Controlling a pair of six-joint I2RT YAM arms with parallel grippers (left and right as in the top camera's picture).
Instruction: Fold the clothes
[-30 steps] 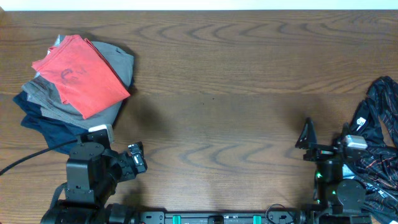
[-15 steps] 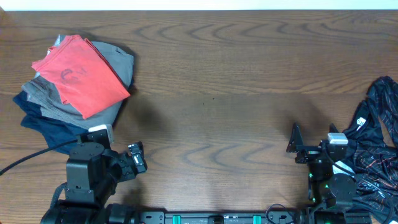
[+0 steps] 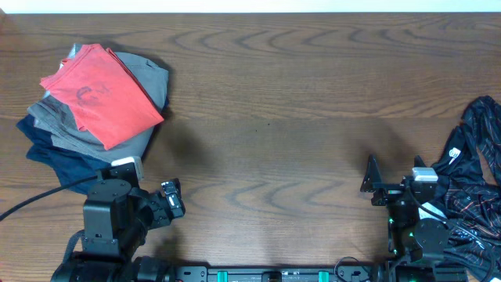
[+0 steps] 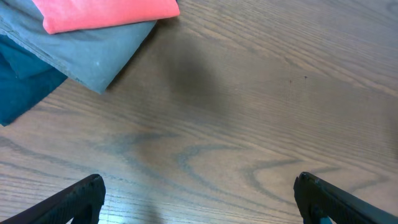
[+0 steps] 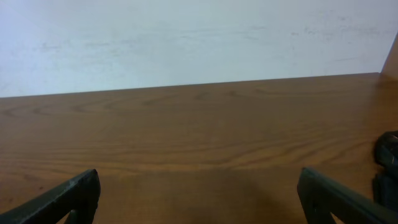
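Note:
The clothes, a coral-red T-shirt, lie folded on top of a stack at the table's far left; the left wrist view shows the shirt's edge at the top. My left gripper sits near the front left corner, below and to the right of the stack. It is open, and its fingers frame only bare wood around the gripper's middle. My right gripper is at the front right, open over bare wood, far from the shirt.
Under the shirt lie a folded grey garment and a navy one. A black patterned garment is heaped at the right edge beside the right arm. A white wall rises behind the table's far edge.
The right arm has shifted a little to the left and settled; it has held still over the last half second. The left arm and the stack have not moved.

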